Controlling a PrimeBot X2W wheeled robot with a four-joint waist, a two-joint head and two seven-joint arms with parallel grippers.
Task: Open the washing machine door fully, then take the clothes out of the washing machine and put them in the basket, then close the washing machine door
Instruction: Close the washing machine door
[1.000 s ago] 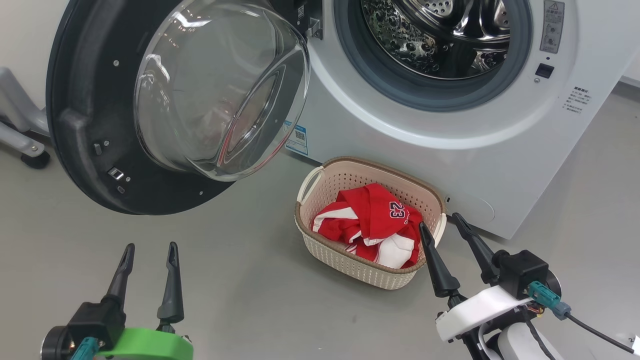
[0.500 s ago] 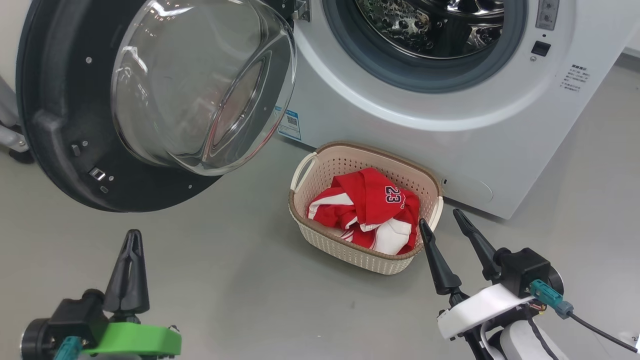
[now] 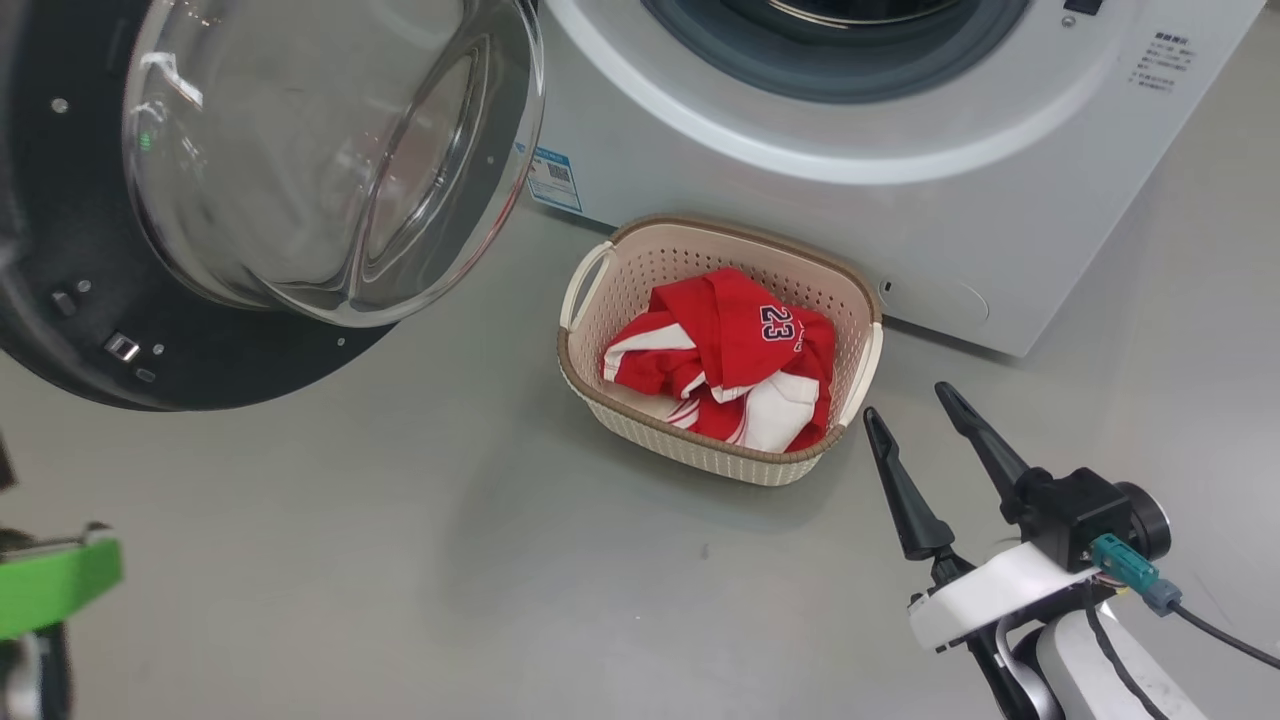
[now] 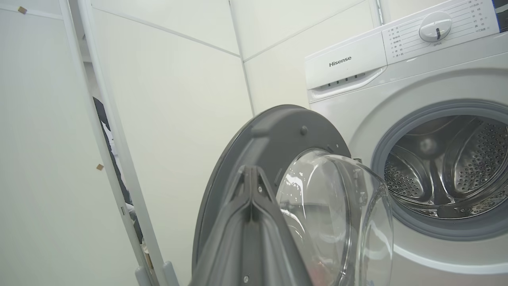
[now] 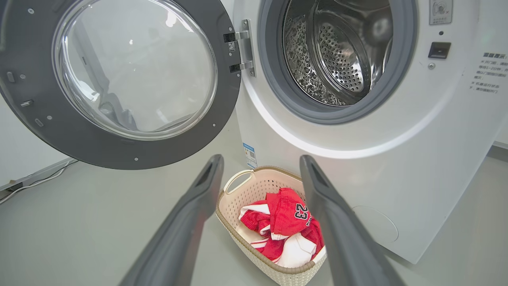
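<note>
Washing machine (image 3: pixel 800 230): white, smooth box-shaped front-loader standing on the grey floor (image 3: pixel 400 560); small blue label sticker (image 3: pixel 550 180) at its lower front corner
Washing machine door (image 3: pixel 90 330): round, glossy black rim, swung wide open to the robot's left side of the opening
Door window (image 3: pixel 320 160): clear glass bowl bulging out from the door centre, with reflections on its curve
Basket (image 3: pixel 700 455): cream plastic, rounded rectangle, perforated walls, brown woven-look rim, 2 side handles; stands on the floor just beside the machine's lower front edge
Clothes (image 3: pixel 730 360): red jersey fabric with white panels and a dark 23, crumpled inside the basket, below its rim
Right gripper (image 3: pixel 906 400): 2 long dark tapered fingers spread apart, holding nothing, above the floor near the basket's right-hand end
Left gripper (image 4: pixel 251 174): both dark fingers pressed together into 1 wedge, pinching nothing; tips overlap the door rim in the left wrist view, contact cannot be told
Left wrist view: control panel with a white knob (image 4: pixel 435 26) and brand lettering along the machine's top edge
Right wrist view: steel perforated drum (image 5: pixel 337 51), grey rubber ring (image 5: pixel 278 99), metal hinge (image 5: pixel 242 47) joining door to machine
Head view: green part (image 3: pixel 50 580) of the left arm at the lower left edge
</note>
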